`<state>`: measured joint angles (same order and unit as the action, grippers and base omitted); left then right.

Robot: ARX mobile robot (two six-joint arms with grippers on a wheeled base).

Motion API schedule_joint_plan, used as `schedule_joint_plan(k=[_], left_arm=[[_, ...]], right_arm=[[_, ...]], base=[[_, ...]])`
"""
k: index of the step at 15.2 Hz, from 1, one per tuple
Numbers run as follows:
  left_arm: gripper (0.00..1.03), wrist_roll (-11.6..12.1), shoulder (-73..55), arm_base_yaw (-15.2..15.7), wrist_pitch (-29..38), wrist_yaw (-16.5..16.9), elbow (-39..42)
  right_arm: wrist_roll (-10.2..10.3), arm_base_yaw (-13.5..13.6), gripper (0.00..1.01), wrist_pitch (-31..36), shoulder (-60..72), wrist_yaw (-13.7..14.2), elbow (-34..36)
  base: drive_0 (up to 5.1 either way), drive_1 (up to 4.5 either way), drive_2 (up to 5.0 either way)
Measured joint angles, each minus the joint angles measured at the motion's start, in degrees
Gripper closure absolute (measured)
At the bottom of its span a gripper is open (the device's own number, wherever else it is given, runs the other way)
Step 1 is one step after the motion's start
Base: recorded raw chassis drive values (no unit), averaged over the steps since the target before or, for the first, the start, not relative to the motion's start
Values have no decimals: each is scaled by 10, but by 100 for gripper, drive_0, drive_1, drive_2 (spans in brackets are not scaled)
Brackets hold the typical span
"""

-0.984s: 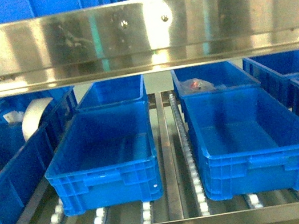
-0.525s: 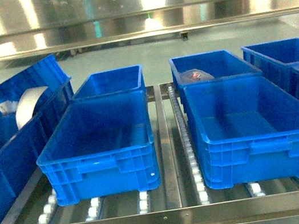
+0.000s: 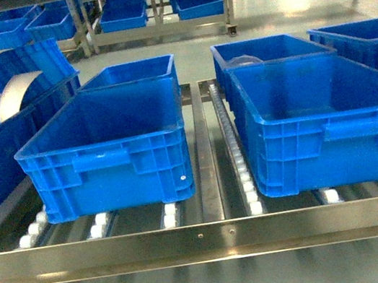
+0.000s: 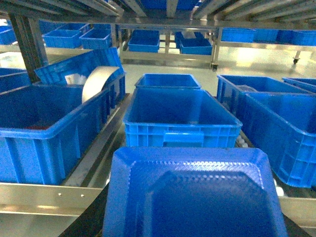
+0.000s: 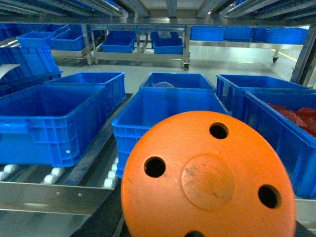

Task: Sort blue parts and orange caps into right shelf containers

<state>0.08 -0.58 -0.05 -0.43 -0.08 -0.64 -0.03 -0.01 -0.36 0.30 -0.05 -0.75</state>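
Camera's dropped level with the front right bin (image 3: 332, 120), so unloading looks close: orange cap (image 5: 207, 180) and blue part (image 4: 195, 195) fill the wrist views facing it, grippers hidden, can't tell their grip.

The head view has dropped: the steel beam that filled the top of the frame is gone, and far shelves (image 3: 143, 6) with bins show there. The two front bins (image 3: 103, 153) (image 3: 333, 127) sit larger and higher, their outer walls showing more.
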Motion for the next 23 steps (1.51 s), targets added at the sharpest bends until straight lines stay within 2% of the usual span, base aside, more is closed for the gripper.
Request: schedule_joint_plan(k=[15, 23], left_arm=[[62, 0, 0, 0, 0, 0, 0], [62, 0, 0, 0, 0, 1, 0]], right_arm=[[0, 0, 58, 0, 0, 0, 0], [0, 0, 58, 0, 0, 0, 0]], base=[[-25, -25, -25], [53, 485, -379]])
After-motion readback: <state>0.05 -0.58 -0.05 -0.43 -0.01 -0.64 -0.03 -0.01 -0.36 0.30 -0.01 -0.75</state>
